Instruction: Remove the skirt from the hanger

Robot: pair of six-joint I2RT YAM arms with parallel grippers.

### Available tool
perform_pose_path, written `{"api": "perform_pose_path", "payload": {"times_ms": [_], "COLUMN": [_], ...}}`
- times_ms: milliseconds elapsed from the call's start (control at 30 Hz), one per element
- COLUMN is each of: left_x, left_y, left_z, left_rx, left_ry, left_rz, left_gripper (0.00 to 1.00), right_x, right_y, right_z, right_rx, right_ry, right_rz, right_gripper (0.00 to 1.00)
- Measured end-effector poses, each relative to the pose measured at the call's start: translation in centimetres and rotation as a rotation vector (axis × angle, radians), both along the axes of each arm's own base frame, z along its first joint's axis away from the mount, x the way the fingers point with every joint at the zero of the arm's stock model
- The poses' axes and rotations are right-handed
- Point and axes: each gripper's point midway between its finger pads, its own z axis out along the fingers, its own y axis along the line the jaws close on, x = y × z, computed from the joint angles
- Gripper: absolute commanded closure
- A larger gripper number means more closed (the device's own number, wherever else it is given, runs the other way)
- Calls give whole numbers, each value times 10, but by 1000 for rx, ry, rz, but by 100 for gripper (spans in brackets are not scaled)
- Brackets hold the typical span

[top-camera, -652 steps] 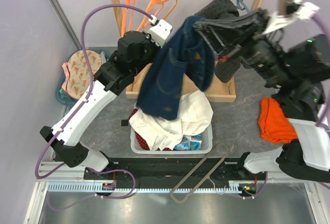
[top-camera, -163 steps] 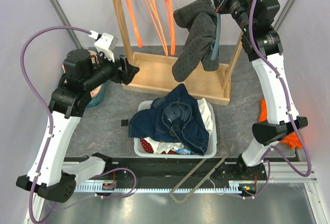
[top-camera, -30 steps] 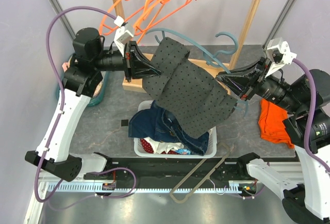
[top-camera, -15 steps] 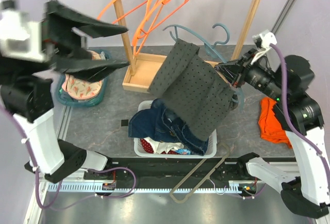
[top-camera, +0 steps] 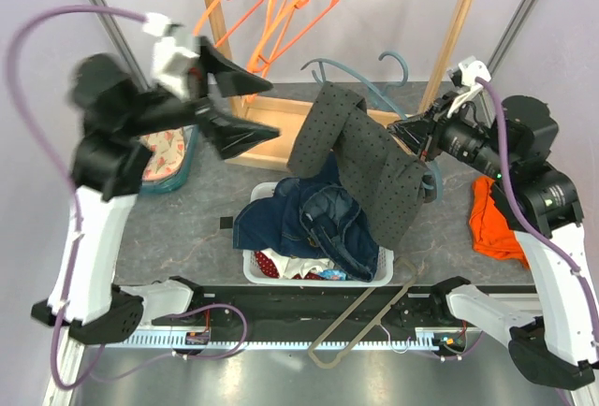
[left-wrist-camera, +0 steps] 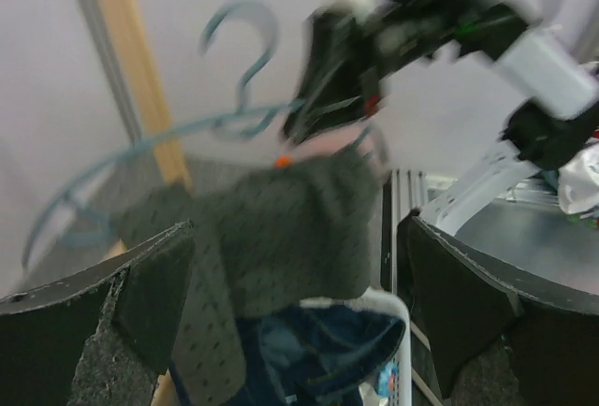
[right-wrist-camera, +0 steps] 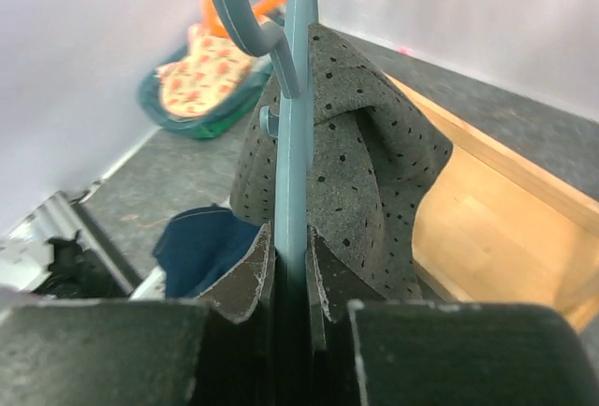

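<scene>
- Spreading under everything is the dark grey worktop [top-camera: 187, 228], with the wooden rack [top-camera: 217, 41] standing at its far side.
- The grey dotted skirt [top-camera: 374, 163] hangs folded over a grey-blue hanger [top-camera: 351, 71] above the white basket [top-camera: 309, 277] — its lower edge comes down over the basket's right side.
- In the basket a blue denim piece [top-camera: 314, 224] lies on top. Another cloth [top-camera: 267, 261] shows only as a dark red, white-dotted patch near the front left corner, under the denim.
- Orange hangers [top-camera: 281, 13] hang bare on the rack's rail, well apart from the skirt.
- My right fingers [top-camera: 410, 135] are pinched nearly closed on the grey-blue hanger's thin bar, with the grey garment draped just beyond them.
- My left fingers [top-camera: 273, 107] are spread wide with nothing between them — raised beside the rack post, apart from the grey garment.
</scene>
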Motion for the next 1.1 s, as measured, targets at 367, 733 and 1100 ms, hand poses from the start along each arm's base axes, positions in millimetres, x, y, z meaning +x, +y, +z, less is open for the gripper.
{"api": "perform_pose_path", "payload": {"times_ms": [367, 733, 1100], "left_x": [52, 54, 64], "left_y": [-4, -7, -30], "left_z": [-99, -111, -137], "left_rx": [167, 193, 248], "left_ry": [191, 153, 225], "left_rz": [161, 199, 146], "left_gripper": [0, 0, 98], "right_x": [-44, -66, -76], "right_y": [13, 21, 23], "right_z": [46, 74, 88], "right_rx": [81, 147, 176], "right_ry": [-118, -169, -208], "right_rz": [164, 260, 295], "right_gripper": [100, 100, 100]}}
